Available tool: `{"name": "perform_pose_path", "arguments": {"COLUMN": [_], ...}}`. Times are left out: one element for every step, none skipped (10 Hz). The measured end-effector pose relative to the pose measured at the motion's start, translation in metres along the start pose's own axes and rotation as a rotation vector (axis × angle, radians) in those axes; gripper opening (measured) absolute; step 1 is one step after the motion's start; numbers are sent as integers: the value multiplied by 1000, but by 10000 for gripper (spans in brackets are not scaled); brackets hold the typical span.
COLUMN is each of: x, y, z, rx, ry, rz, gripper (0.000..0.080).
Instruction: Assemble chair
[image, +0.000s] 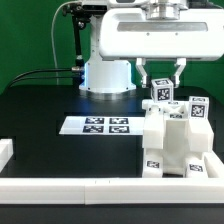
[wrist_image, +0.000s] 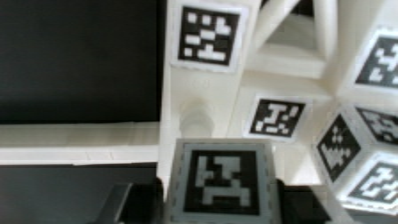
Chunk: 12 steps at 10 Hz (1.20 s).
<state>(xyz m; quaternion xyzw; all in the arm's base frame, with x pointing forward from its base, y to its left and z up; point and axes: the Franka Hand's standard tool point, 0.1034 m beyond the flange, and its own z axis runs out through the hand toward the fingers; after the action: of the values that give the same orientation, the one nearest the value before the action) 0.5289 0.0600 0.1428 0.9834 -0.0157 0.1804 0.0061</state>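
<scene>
- Tagged white part (wrist_image: 219, 180) sat closest to wrist cam, pinched in gripper (wrist_image: 210, 205), fingers on both sides.
- Part stood upright, right above the chair (image: 180, 140), w/ a small gap.
- Chair sat by table's (image: 45, 155) front corner, on exterior view's right.
- Couldn't see the part's lower end or any hole for it.

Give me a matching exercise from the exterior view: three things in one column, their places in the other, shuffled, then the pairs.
Things:
1. marker board
2. chair
3. gripper

Places:
A. at the exterior view's right, against the white rail
B. flat on the black table, near the arm's base
C. above the chair, jaws shut on a tagged part

Pairs: 1-B, 2-A, 3-C
</scene>
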Motion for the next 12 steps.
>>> {"name": "perform_pose_path", "arguments": {"x": [-3,-5,-7,-5,-8,-8,-7,-6,-5,-4,-4,-4], "y": [2,5,6,6,8,9,8,6,6,6,6,6], "z": [1,5,10,11,15,17,19,20,21,21,21,21], "rx": [-1,-4,-7,-8,-13,-16,-16,-16,-16,-16,-16,-16], "ry": [4,6,23,38,33,30,40,57,69,74,74,74], "rz": [-13,-23,-22,-24,-34,-41,-45,-46,-37,-38,-43,-46], "gripper": [288,288,288,288,288,288,288,288,288,288,288,288]}}
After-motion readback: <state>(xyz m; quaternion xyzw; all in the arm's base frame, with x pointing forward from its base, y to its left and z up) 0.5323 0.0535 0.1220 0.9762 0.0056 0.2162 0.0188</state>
